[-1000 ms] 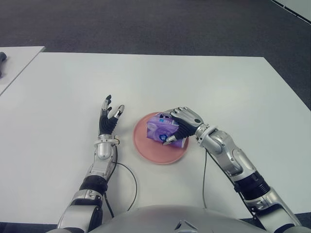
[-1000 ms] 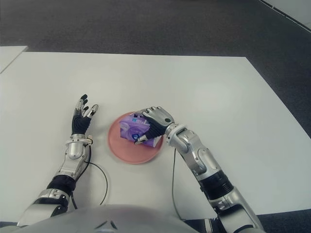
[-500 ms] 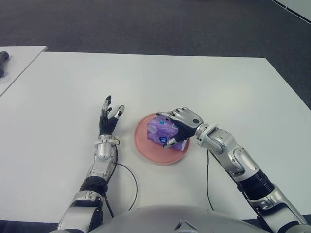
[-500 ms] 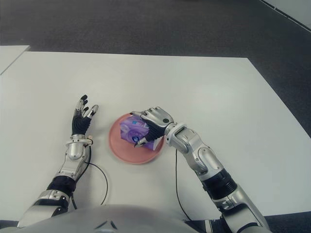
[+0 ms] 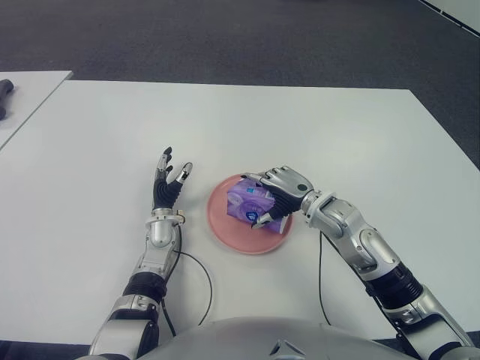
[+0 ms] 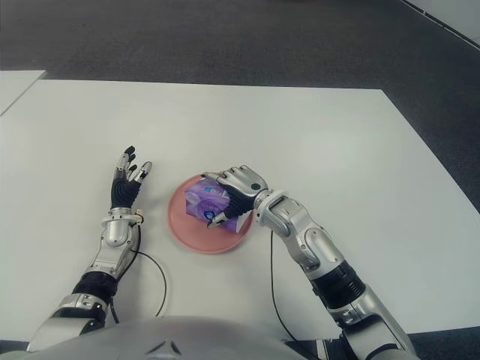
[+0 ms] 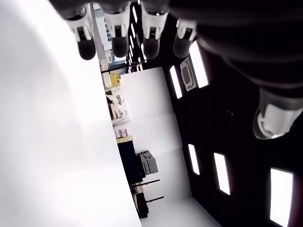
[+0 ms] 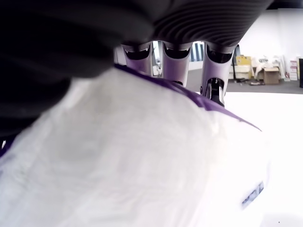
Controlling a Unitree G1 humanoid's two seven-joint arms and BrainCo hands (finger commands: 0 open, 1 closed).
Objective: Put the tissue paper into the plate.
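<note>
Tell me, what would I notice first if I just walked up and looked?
Probably the purple tissue pack, bright against the white table, sitting over the pink plate near the table's middle. The robot's right hand has its fingers stretched out along the pack. To the plate's left, the left hand is open, holding nothing.

text: none legible | tissue pack — printed marks too small to read

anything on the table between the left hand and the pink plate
No. In the left eye view, only bare white table separates the open left hand from the pink plate, where the right hand rests open at the tissue pack.
</note>
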